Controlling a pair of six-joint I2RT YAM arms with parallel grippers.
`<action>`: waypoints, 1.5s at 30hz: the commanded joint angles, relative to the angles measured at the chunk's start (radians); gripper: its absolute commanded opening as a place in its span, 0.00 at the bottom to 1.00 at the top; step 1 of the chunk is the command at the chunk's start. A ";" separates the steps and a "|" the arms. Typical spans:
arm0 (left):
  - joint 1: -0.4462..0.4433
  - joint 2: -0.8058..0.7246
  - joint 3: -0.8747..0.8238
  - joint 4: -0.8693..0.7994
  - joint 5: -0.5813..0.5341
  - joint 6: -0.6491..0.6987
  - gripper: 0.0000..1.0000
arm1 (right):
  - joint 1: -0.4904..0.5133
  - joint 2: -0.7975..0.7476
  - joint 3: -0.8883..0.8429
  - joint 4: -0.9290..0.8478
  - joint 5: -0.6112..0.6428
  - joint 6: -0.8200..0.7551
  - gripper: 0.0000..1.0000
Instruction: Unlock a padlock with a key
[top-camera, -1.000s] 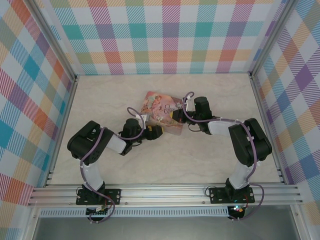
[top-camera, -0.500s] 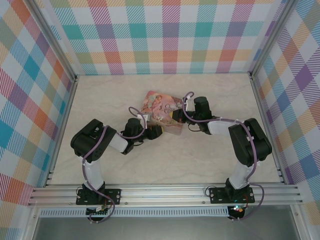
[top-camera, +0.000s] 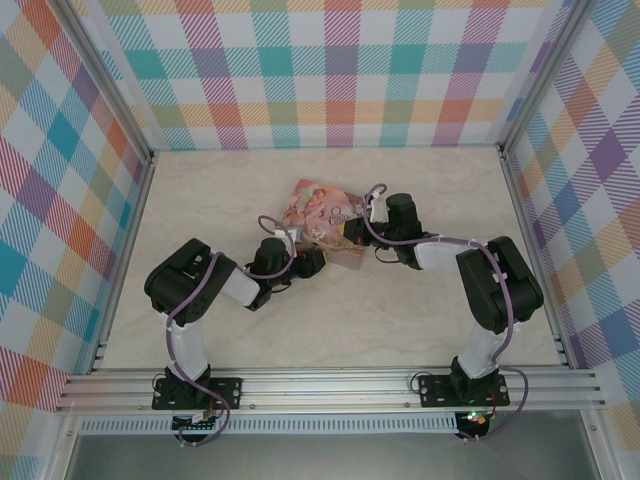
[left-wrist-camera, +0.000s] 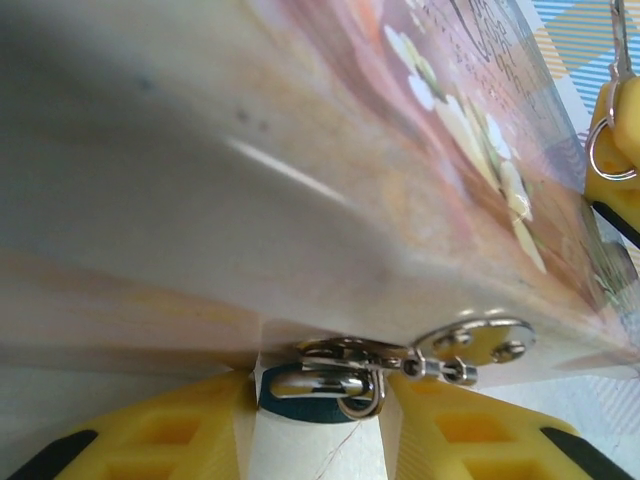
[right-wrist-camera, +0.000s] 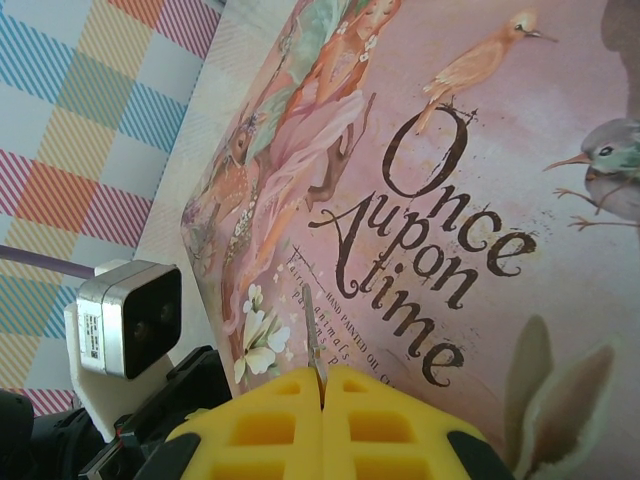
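Note:
The padlock is small and blue with a silvery shackle. It hangs from the hasp on the side wall of the pink tin. My left gripper has a yellow finger on each side of the padlock's body. My right gripper is shut on the key, whose thin blade sticks out over the tin's lid. In the top view the left gripper is at the tin's near edge and the right gripper at its right side.
The tin lies mid-table with both arms converging on it. A key ring hangs by the right gripper's yellow finger, just above the lid. The left wrist's camera housing is close to the tin's corner. Plaid walls enclose the table.
The left arm has pushed a little further toward the tin and its jaws have narrowed around the padlock. The right arm and the key have stayed put.

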 joint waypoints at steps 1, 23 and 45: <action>-0.005 0.008 0.024 0.079 -0.055 -0.024 0.37 | 0.029 0.027 -0.023 -0.135 -0.010 -0.014 0.02; -0.038 -0.157 0.016 -0.057 -0.083 -0.097 0.24 | 0.034 -0.204 -0.032 -0.277 0.098 -0.152 0.03; -0.091 -0.273 0.092 -0.238 -0.019 -0.357 0.15 | 0.236 -0.323 -0.233 -0.302 0.314 -0.418 0.03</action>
